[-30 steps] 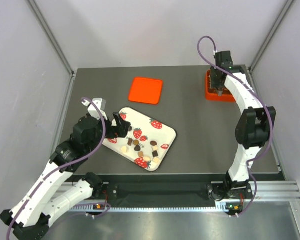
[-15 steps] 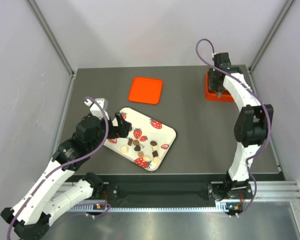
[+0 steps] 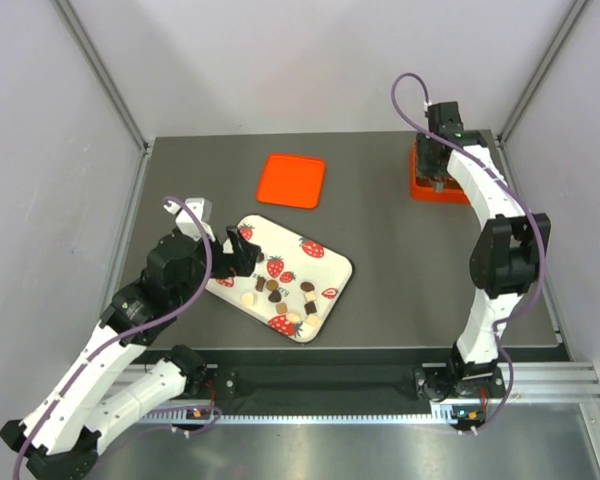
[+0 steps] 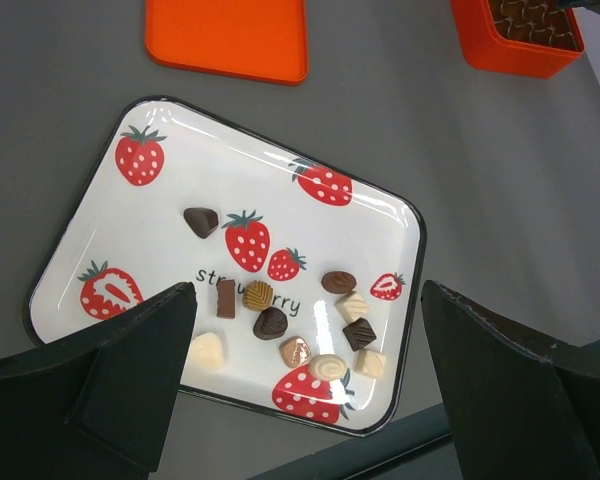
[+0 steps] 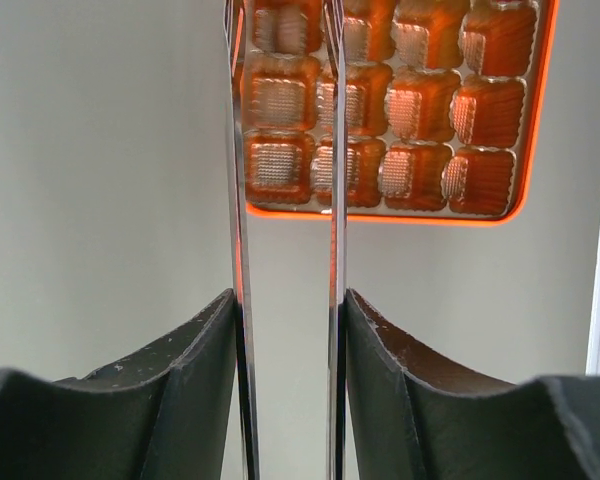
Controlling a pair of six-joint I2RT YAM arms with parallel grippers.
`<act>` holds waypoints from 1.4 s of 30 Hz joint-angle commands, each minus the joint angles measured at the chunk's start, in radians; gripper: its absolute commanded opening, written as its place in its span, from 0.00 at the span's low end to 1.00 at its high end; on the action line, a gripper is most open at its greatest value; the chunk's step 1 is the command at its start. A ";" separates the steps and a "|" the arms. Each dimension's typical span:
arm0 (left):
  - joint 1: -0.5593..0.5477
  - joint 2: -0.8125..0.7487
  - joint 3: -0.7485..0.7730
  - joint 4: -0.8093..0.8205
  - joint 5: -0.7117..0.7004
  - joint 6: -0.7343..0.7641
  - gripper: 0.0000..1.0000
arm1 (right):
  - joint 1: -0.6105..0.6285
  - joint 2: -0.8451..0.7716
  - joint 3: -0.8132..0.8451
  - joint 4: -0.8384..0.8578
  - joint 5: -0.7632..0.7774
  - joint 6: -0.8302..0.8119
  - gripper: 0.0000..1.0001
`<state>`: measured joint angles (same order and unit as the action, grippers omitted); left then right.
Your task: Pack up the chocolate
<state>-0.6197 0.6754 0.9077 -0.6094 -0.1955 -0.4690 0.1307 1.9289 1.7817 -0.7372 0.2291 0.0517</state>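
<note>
Several chocolate pieces [image 4: 290, 320], dark, light brown and cream, lie on the near half of a white strawberry-print tray [image 4: 380, 205]. My left gripper [image 4: 302, 290] hangs open above them, touching nothing. From above, the chocolate [image 3: 280, 295] lies on the tray [image 3: 325, 262] just right of the left gripper [image 3: 238, 248]. My right gripper [image 5: 288, 295] is shut on thin metal tweezers [image 5: 332, 200], whose blades stand apart and reach over the orange box [image 5: 400, 110] of small compartments. The blade tips are out of view. From above, the right gripper [image 3: 438, 170] hovers over that box [image 3: 420, 185].
A flat orange lid [image 3: 292, 180] lies behind the tray, also in the left wrist view as the lid [image 4: 228, 35]. The orange box [image 4: 500, 45] stands at the back right near the wall. Enclosure walls close in on both sides.
The right arm stays over the orange box, shifting only slightly. The left arm is about where it was above the tray.
</note>
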 commanded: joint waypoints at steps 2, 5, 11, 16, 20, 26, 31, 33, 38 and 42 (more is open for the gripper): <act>0.002 -0.028 0.026 -0.004 -0.016 0.004 0.99 | 0.105 -0.197 -0.055 0.019 -0.001 0.002 0.43; 0.003 -0.043 0.026 -0.004 -0.010 -0.005 0.99 | 0.222 -0.306 -0.171 0.059 0.001 0.011 0.43; 0.002 -0.066 0.030 -0.018 -0.002 -0.013 0.99 | 0.516 -0.521 -0.494 0.209 0.004 0.104 0.43; 0.002 -0.073 0.040 -0.016 -0.004 -0.014 0.99 | 0.722 -0.571 -0.666 0.363 -0.050 0.129 0.44; 0.002 -0.073 0.066 -0.019 0.008 -0.017 0.99 | 0.788 -0.528 -0.674 0.404 -0.037 0.135 0.45; 0.002 -0.074 0.083 -0.038 -0.013 -0.007 0.99 | 0.854 -0.438 -0.656 0.475 -0.094 0.189 0.45; 0.002 -0.073 0.077 -0.039 -0.010 -0.013 0.99 | 0.902 -0.349 -0.631 0.512 -0.096 0.232 0.47; 0.002 -0.074 0.077 -0.041 -0.015 -0.011 0.99 | 0.911 -0.318 -0.622 0.525 -0.099 0.243 0.47; 0.002 -0.073 0.079 -0.044 -0.018 -0.007 0.99 | 0.925 -0.252 -0.610 0.558 -0.100 0.280 0.47; 0.002 -0.076 0.071 -0.046 -0.019 -0.007 0.99 | 0.929 -0.216 -0.604 0.575 -0.112 0.293 0.47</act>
<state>-0.6197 0.6086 0.9585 -0.6674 -0.1997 -0.4774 1.0397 1.7027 1.1221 -0.2363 0.1272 0.3138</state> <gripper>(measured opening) 0.991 0.473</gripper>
